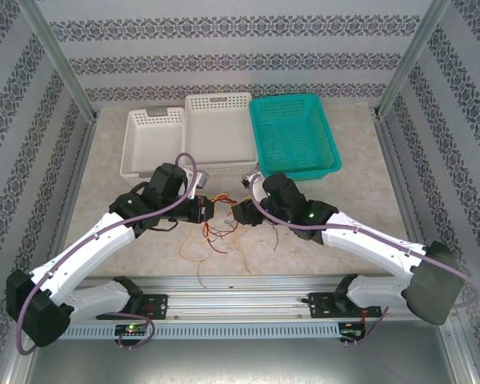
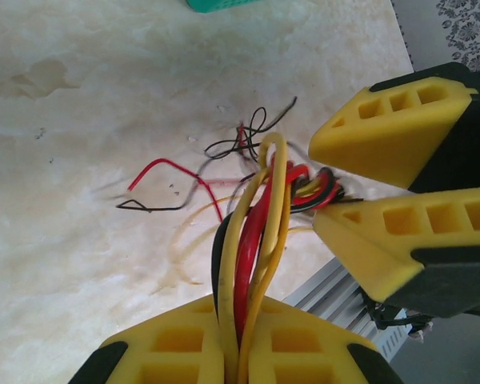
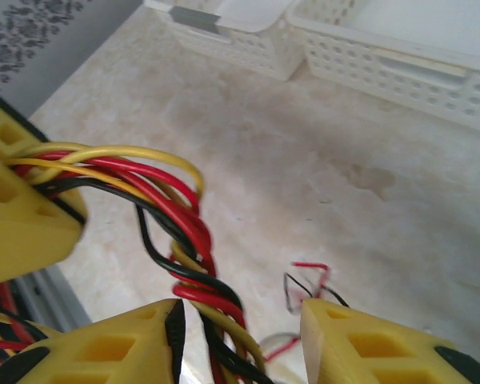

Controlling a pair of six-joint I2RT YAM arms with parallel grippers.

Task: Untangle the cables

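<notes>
Cables strung between the two grippers, above the middle of the table

The cables (image 2: 260,208) are thin, light and limp: red, yellow and black strands twisted into one rope. They will likely slip through a slack grip and knot tighter if pulled hard, so the place to take hold is close beside the twist, not at the free tails. The left gripper (image 2: 240,356) has its fingers pressed together on the strands. The right gripper (image 3: 240,328) stands partly open, its gap wider than the rope that runs through it against one finger, so I judge it not clamped. In the top view the rope's short long axis runs left to right from one gripper to the other, and the tails trail down onto the table (image 1: 360,192) toward the near edge, curled and pointing every way
</notes>
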